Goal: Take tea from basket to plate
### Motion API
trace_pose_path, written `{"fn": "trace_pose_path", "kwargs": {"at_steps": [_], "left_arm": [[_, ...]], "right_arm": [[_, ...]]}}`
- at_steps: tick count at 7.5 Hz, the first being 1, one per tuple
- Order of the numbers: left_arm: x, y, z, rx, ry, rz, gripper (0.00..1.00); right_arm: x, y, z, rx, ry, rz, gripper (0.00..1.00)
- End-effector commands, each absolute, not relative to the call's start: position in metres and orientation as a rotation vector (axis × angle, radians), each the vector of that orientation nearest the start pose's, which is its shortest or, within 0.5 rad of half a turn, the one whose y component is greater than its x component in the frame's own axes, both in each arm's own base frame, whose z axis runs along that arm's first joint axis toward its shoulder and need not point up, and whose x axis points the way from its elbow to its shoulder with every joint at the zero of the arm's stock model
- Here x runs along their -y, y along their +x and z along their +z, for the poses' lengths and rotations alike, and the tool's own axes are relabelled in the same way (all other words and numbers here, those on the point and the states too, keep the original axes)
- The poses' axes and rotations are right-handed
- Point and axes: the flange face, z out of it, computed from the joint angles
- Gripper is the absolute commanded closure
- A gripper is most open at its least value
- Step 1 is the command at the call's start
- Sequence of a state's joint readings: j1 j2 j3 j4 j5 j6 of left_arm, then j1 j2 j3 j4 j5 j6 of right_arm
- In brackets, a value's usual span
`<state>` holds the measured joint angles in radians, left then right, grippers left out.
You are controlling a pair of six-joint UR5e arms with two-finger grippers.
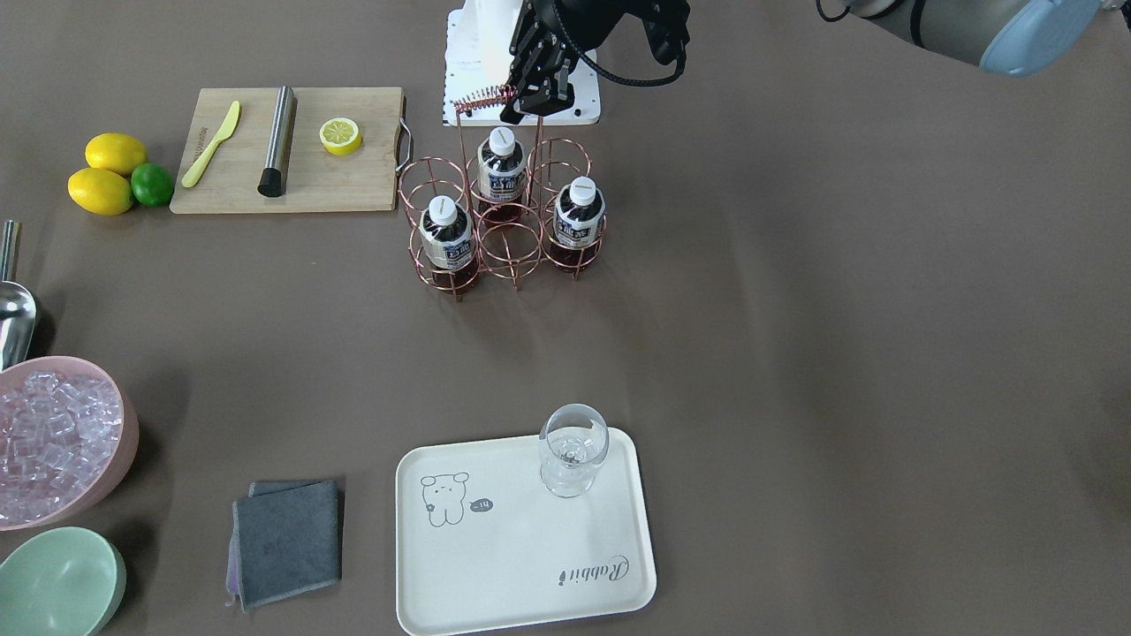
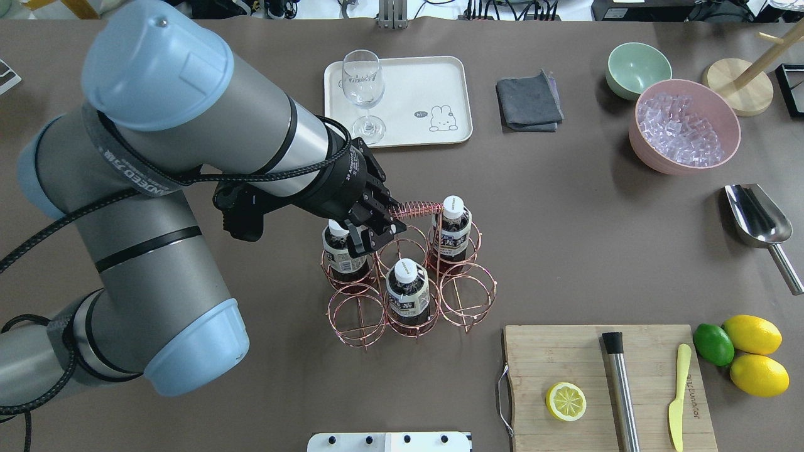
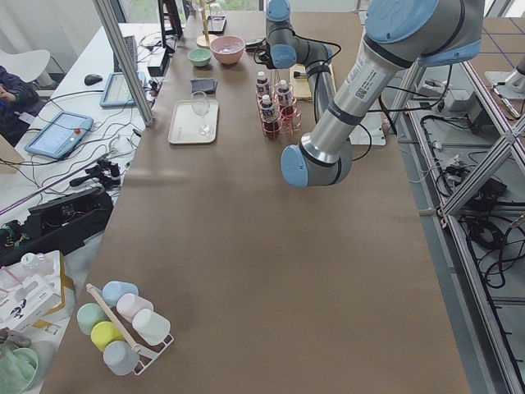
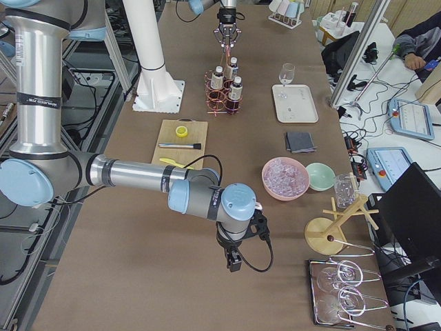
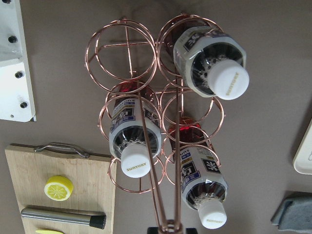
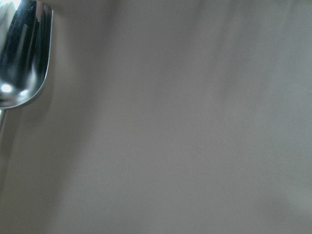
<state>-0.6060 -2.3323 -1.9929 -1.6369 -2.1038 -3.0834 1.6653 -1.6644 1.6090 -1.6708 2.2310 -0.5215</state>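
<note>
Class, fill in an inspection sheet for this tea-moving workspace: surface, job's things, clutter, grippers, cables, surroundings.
Surface: brown table, matte covering.
Job's things: three tea bottles upright in the wire basket; tray stands apart, bearing a wine glass.
Clutter: cutting board, lemons, lime, pink ice bowl, green bowl, grey cloth, scoop.
Grippers: left gripper shut on the basket's coiled handle; right gripper hangs over the table, state unclear.
Cables: black cable loops along the left arm.
Surroundings: operator and tablets at a side desk.
</note>
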Motion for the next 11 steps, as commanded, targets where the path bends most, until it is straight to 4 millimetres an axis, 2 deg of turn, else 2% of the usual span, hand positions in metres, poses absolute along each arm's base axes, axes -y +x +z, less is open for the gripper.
{"fn": "trace_pose_path", "kwargs": {"at_steps": [1,6,8,10,11], "left_arm": [[0.384,0.409,0.041,-0.994,-1.055,-1.458,1.0],[0.386,0.412,0.049,-1.01,-1.061,-1.444,1.0],[0.386,0.411,0.049,-1.01,-1.06,-1.443,1.0],[0.386,0.411,0.051,-0.991,-1.075,-1.431,1.0],[0.387,0.411,0.051,-0.991,-1.074,-1.432,1.0]], "right_arm": [[0.429,0.113,0.7,0.678,0.057,-0.358,0.0],[0.429,0.113,0.703,0.678,0.053,-0.359,0.0],[0.433,0.111,0.697,0.676,0.065,-0.368,0.0],[0.436,0.104,0.689,0.746,0.089,-0.346,0.0],[0.445,0.092,0.671,0.76,0.105,-0.347,0.0]]}}
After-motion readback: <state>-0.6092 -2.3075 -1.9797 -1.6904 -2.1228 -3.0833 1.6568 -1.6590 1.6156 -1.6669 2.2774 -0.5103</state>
